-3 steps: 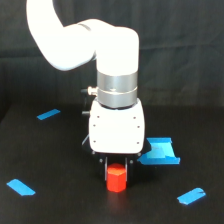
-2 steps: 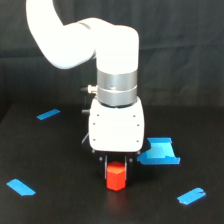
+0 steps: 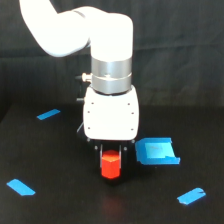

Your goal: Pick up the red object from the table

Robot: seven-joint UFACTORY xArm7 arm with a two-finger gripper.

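Straddling the red object (image 3: 110, 166) just off the table (image 3: 60, 205), gripper (image 3: 111, 161) jaws on either side; closed grip. Blue tray (image 3: 156, 151) just beside.

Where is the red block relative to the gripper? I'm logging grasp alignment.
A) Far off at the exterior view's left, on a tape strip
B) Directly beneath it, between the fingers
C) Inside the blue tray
B: the red block sits right under the gripper, between its dark fingers.

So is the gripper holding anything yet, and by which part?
Yes: the gripper holds the red object by its top.
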